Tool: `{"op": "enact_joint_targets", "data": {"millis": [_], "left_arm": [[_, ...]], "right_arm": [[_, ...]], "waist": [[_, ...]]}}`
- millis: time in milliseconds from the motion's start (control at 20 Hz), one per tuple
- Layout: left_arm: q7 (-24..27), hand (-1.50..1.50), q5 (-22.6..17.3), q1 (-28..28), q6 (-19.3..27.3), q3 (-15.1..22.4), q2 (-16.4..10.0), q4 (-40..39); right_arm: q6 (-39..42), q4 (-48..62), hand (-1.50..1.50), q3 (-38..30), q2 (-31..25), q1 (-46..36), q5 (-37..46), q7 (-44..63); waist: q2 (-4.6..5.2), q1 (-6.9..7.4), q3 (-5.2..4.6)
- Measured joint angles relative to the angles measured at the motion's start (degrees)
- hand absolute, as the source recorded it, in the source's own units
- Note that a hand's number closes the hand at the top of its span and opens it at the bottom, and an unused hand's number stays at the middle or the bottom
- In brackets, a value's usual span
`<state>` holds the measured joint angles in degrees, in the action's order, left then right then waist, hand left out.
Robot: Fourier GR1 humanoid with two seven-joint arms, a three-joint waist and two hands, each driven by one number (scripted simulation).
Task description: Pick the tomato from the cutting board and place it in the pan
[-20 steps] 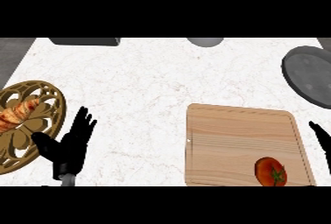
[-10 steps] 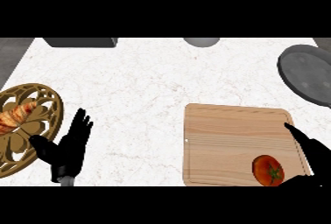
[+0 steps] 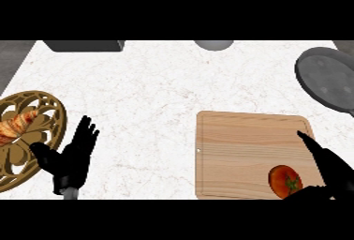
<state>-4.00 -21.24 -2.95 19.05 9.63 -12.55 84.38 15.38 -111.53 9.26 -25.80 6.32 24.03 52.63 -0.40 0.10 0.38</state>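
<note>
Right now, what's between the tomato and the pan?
Head view: bare cutting board, then bare counter, with a fingertip of the right hand lying across that line.

One tomato [image 3: 285, 181], one pan [image 3: 332, 77], perhaps one croissant [image 3: 17, 125]

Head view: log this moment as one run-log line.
round red tomato: on wooden cutting board | right hand: open, beside tomato | grey round pan: upper right | left hand: open, resting lower left
</note>
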Motion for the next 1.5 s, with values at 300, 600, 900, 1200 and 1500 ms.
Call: {"op": "enact_joint_targets", "data": {"millis": [300, 600, 900, 1200, 1500], "left_arm": [[0.94, 0.00, 0.67, -0.56, -1.63, -1.46, 0.54, -0.28], [0.66, 0.00, 1.66, -0.25, -1.78, -2.03, 1.73, -0.58], [0.98, 0.00, 2.77, -0.64, -1.86, -2.31, 2.55, -0.12], [-0.01, 0.00, 3.28, -0.34, -2.56, -2.94, 3.13, -0.16], [-1.14, 0.00, 3.58, 0.35, -2.94, -2.81, 2.83, 0.32]], "right_arm": [[-2.03, 3.06, -1.50, 0.47, 2.52, 0.72, 5.42, -3.04], [-3.16, 7.37, 1.50, 0.98, 5.01, 0.75, 7.66, -6.85], [-6.37, 10.84, 1.50, 2.21, 5.45, 0.02, 11.80, -15.54], [-7.74, 15.14, 1.50, 2.69, 5.98, -2.12, 15.40, -20.53], [-1.16, 21.83, 1.50, 7.89, 4.34, -14.42, 18.51, -25.60]], "waist": [[-0.02, -0.04, 0.04], [-0.08, -0.07, -0.04], [-0.10, -0.04, -0.12], [-0.08, 0.06, -0.15], [0.32, 1.29, -0.13]]}}
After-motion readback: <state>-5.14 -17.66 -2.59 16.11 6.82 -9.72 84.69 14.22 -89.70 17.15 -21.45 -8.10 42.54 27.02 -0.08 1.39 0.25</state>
